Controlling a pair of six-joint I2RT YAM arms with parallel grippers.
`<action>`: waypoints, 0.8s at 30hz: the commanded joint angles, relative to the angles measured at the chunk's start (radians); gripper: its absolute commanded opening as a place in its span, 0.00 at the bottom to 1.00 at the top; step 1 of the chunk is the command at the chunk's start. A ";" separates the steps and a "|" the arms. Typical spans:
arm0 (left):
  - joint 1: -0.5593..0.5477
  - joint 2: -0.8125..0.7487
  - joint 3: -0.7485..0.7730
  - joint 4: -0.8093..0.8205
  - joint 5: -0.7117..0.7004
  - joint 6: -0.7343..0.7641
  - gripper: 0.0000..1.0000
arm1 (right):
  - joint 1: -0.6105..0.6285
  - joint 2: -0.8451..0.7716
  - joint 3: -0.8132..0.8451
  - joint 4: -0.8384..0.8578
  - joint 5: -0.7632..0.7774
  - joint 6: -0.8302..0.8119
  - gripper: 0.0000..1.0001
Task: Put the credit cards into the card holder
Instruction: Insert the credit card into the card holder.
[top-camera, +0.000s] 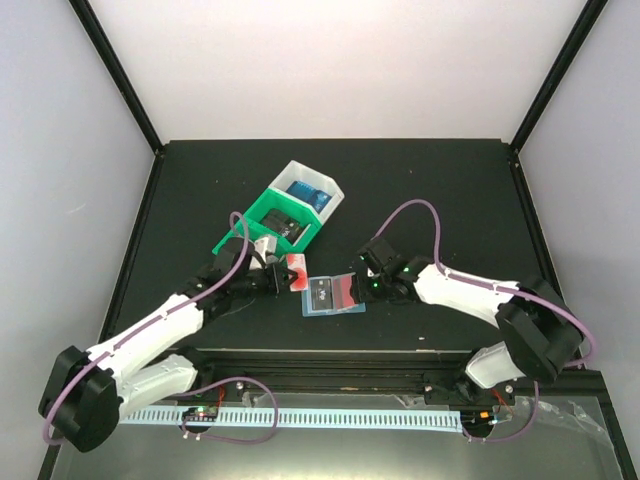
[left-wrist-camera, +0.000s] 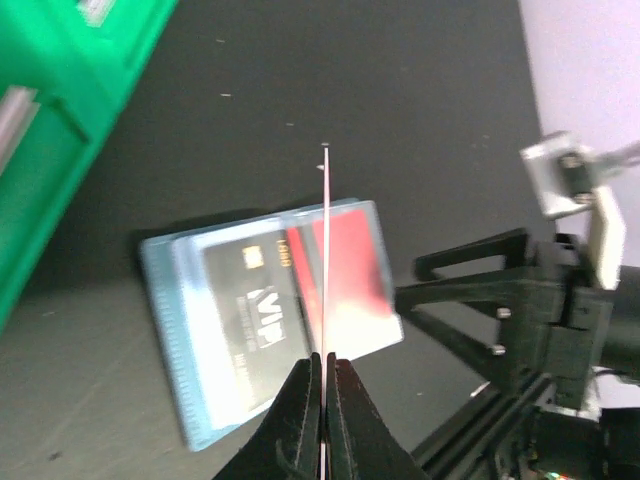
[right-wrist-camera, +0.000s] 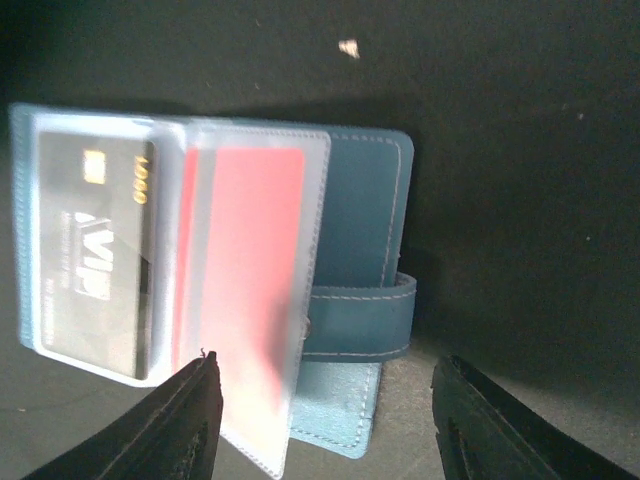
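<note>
On the black surface (top-camera: 430, 180), seen from above, the open card holder (top-camera: 335, 296) lies between the two arms. A green bin (top-camera: 262, 205) and a white bin (top-camera: 333, 195) sit side by side behind it. The left pincer (top-camera: 287, 277) sits just beside the holder's left edge, pinching a red-and-white card (top-camera: 296, 270), and the right pincer (top-camera: 360, 287) is at the holder's right edge. From the left wrist, the fingers are pressed together on that card, which shows edge-on as a thin line above the holder. From the right wrist, the fingers stand spread and grip nothing, with the holder just beyond them. A black card (right-wrist-camera: 95, 265) fills the left clear pocket, a red card (right-wrist-camera: 245, 260) sits in the sleeve beside it, and the snap tab (right-wrist-camera: 360, 320) lies to the right.
</note>
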 joint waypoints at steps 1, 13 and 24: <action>-0.072 0.039 -0.039 0.242 0.021 -0.153 0.02 | 0.019 0.052 0.019 -0.043 0.020 -0.022 0.57; -0.240 0.241 -0.092 0.456 -0.103 -0.271 0.02 | 0.045 0.139 0.040 -0.101 0.072 0.002 0.44; -0.300 0.451 -0.075 0.580 -0.122 -0.269 0.02 | 0.045 0.140 0.010 -0.082 0.069 0.036 0.36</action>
